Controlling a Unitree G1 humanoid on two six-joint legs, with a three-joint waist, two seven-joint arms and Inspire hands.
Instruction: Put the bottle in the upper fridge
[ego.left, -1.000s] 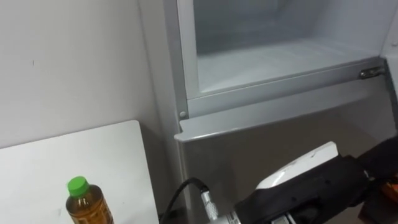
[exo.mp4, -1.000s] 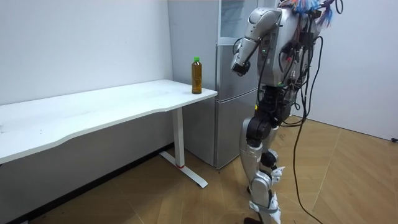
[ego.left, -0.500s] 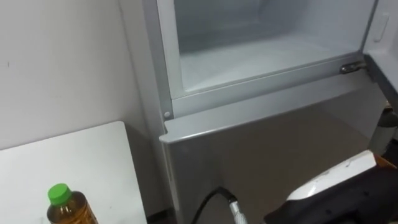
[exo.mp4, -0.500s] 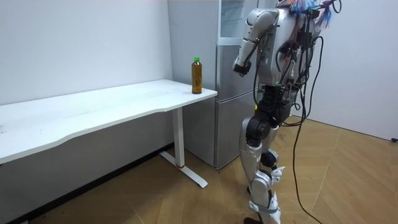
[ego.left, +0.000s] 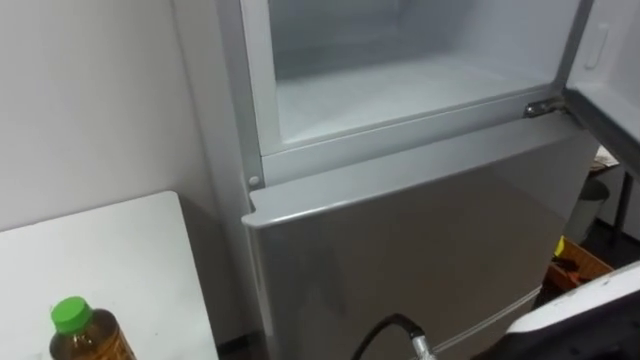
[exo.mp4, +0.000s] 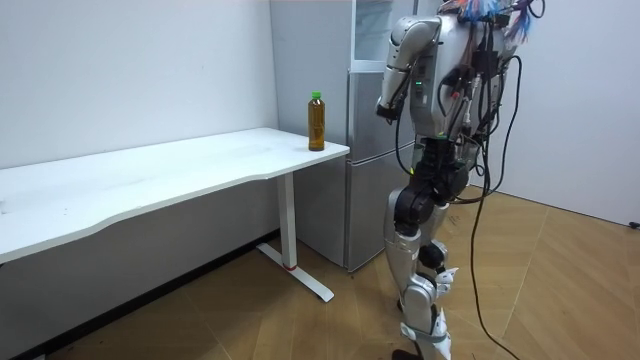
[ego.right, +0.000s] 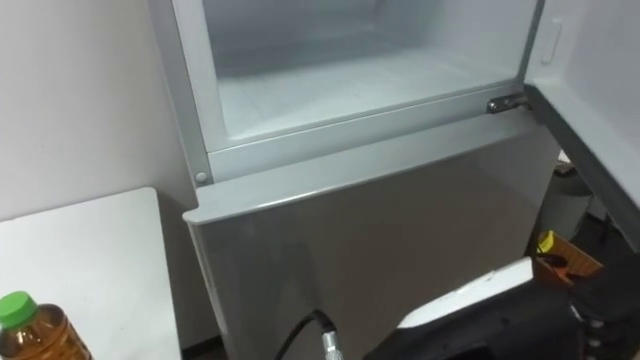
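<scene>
1 bottle upright on 1 table nr 1 fridge, top open.

- You see through both eye views from the head, looking down, close on the open fridge and table corner.
- Your room view stands well off, sharing fridge, table, bottle.

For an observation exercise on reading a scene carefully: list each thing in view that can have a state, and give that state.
bottle: upright on the table, cap on, standing alone.
upper fridge compartment: open, nothing seen inside.
upper fridge door: swung open to the right.
lower fridge door: shut.
</scene>
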